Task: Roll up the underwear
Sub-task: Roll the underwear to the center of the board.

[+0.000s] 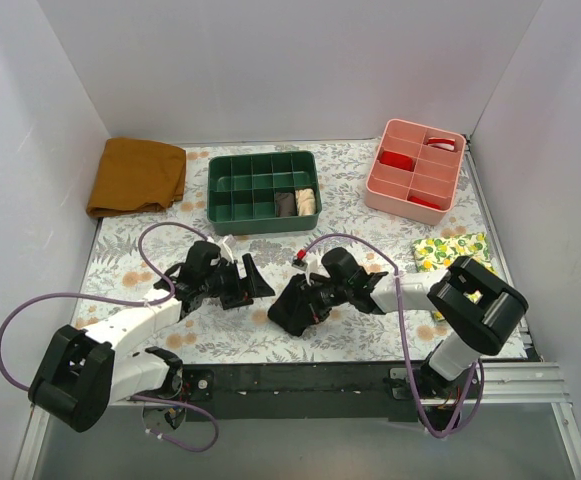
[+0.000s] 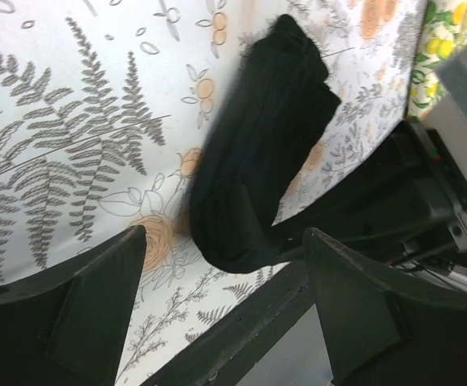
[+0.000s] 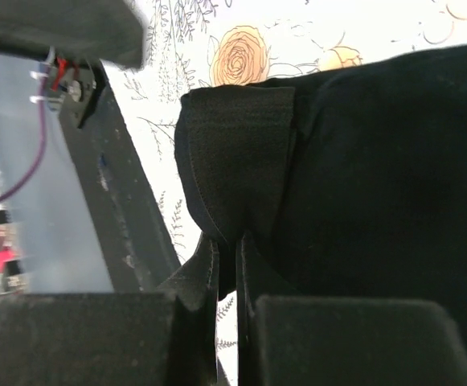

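Underwear bunched in dark lump on worktop, right at tips of right hand; that hand clenched on thin fold at garment edge, likely pinning it to start roll. Left hand released, fingers spread wide, lump just ahead of it, seemingly ready to tuck

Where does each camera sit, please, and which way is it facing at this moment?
Top external: fixed above and behind the arm bases, looking down at the table; both arms show, with left gripper and right gripper.
Left wrist: on the left arm, looking between its own spread fingers at the underwear, the right gripper beyond.
Right wrist: on the right arm, looking close along its shut fingers at the fabric pinched there.
Shared: all three views show the underwear.
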